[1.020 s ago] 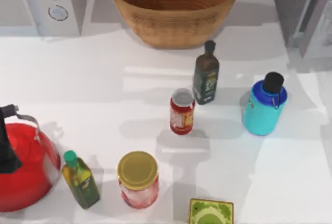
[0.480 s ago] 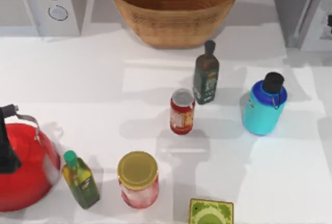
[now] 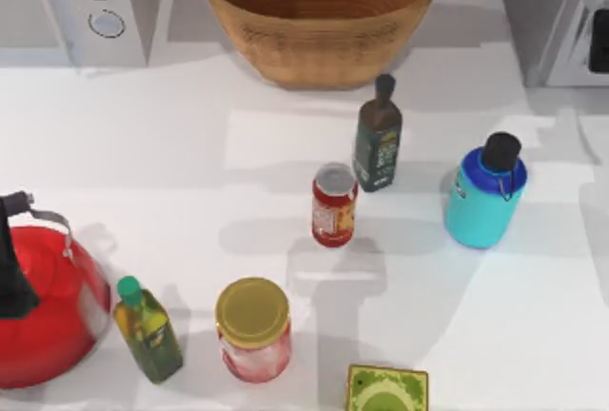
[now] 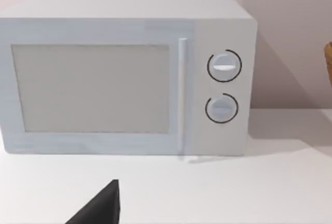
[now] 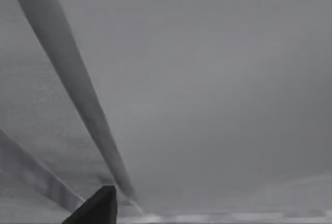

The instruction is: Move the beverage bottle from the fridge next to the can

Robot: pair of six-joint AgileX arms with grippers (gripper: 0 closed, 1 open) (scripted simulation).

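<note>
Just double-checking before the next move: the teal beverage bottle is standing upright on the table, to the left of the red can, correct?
Not quite. The top view shows the beverage bottle standing upright on the table, but to the right of the can, with a gap between them.

You are seeing the beverage bottle (image 3: 483, 197) standing on the table (image 3: 171, 164), well right of the can (image 3: 334, 205). The fridge (image 3: 547, 11) is sitting behind the bottle at the table's right rear corner.
</note>
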